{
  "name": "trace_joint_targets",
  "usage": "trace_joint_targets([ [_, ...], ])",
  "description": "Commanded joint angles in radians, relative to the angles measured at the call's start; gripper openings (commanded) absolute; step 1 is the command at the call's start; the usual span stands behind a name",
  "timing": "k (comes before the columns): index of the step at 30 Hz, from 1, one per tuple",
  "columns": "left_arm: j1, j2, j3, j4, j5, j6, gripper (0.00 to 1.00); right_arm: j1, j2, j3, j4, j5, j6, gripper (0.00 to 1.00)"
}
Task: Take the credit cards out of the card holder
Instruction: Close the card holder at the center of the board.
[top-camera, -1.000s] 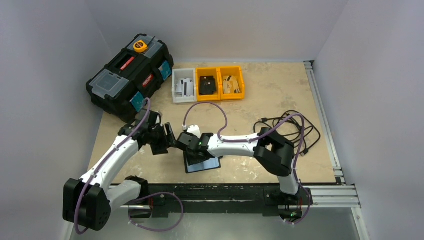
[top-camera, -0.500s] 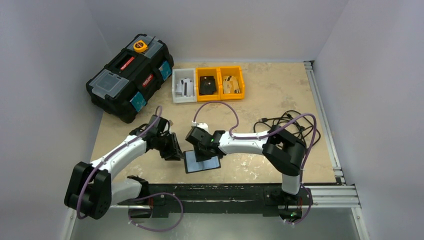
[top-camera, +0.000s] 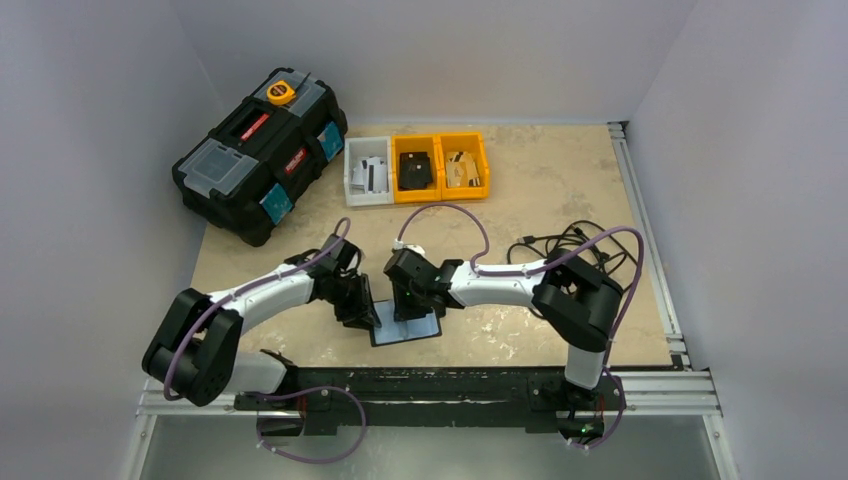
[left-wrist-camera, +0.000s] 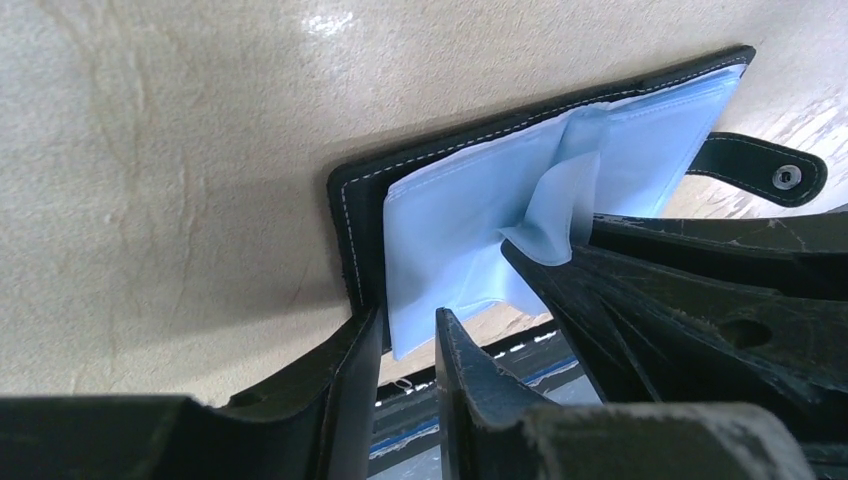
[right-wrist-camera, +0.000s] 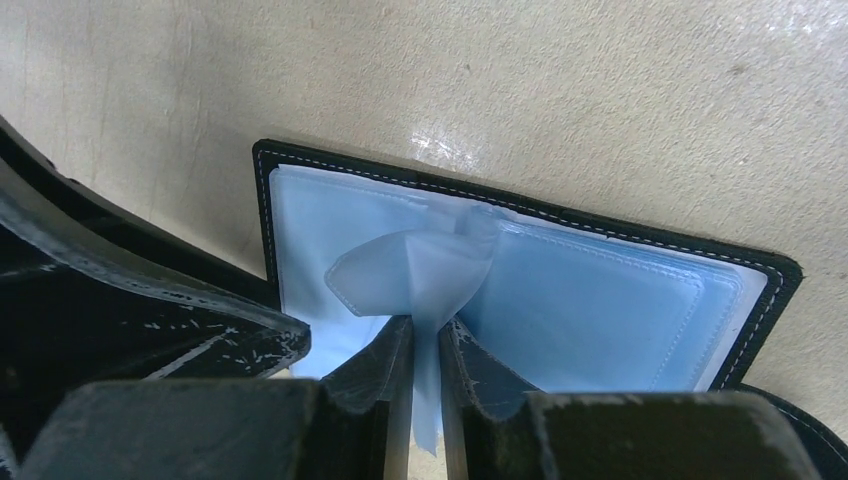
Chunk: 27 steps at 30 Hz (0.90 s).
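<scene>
The card holder, a black bifold with pale blue plastic sleeves, lies open on the table near the front edge. Its snap tab sticks out at one side. My left gripper is at its left edge; in the left wrist view the left gripper has narrow jaws around the corner of cover and sleeve. My right gripper is over the middle. In the right wrist view the right gripper is shut on a curled, translucent sleeve leaf, lifting it. The credit cards are hidden.
A large black toolbox stands at the back left. Beside it are a white bin and two orange bins with small items. A tangle of black cable lies behind the right arm. A metal rail borders the near edge.
Both arms have come in toward the card holder. The left gripper has moved down-right to its left edge. Both pairs of jaws have narrowed, the right one closing on the sleeve leaf.
</scene>
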Motion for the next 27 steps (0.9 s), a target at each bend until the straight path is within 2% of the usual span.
trace_joint_targets([
  [1,-0.023,0.018,0.012,0.051,-0.014,-0.024,0.26,0.006,0.06,-0.062,0.011,-0.022,0.012,0.12],
  [7,-0.035,0.024,0.016,0.08,0.008,-0.039,0.22,0.003,0.054,-0.068,0.022,-0.028,0.013,0.12],
  [12,-0.038,0.002,0.035,0.076,0.024,-0.046,0.04,0.003,0.048,-0.064,0.023,-0.029,0.012,0.12],
  [14,-0.039,-0.008,0.045,0.067,0.025,-0.045,0.0,0.002,0.046,-0.063,0.023,-0.029,0.012,0.12],
  [19,-0.043,-0.008,0.063,0.062,0.043,-0.055,0.0,0.002,0.033,-0.064,0.032,-0.029,0.011,0.13],
  [27,-0.05,-0.042,0.087,0.064,0.068,-0.111,0.0,-0.004,-0.051,-0.081,0.081,-0.054,0.012,0.29],
])
